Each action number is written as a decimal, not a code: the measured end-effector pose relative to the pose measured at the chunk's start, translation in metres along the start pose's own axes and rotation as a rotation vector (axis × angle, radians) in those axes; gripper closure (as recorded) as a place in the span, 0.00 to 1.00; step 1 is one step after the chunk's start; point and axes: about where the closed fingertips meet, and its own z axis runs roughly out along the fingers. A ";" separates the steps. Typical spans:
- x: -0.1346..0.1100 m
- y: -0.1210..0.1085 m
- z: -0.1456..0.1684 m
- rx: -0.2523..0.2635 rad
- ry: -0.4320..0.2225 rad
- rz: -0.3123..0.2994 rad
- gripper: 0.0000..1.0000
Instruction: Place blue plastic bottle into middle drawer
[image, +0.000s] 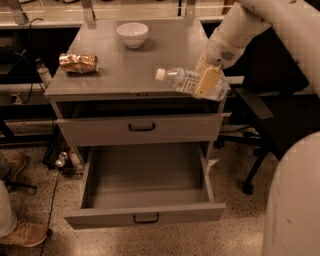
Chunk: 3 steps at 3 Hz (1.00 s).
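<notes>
— Where's the blue plastic bottle (181, 80)?
— Sideways over the counter's (125, 65) front right corner, gripper (207, 82) jaws clamped around it, likely for carrying to the open middle drawer (145, 175) below.

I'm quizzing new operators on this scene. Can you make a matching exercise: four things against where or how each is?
Things: 1 white bowl; 2 gold foil packet; 3 blue plastic bottle; 4 middle drawer.
States: A pulled open; B held in the claw over the cabinet top's right front edge; C left on the cabinet top; D near the cabinet top's back.
Pairs: 1-D, 2-C, 3-B, 4-A.
</notes>
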 end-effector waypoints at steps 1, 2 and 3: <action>-0.007 0.042 0.037 -0.014 -0.048 0.053 1.00; 0.000 0.088 0.093 -0.102 -0.044 0.100 1.00; 0.009 0.110 0.114 -0.160 -0.017 0.101 1.00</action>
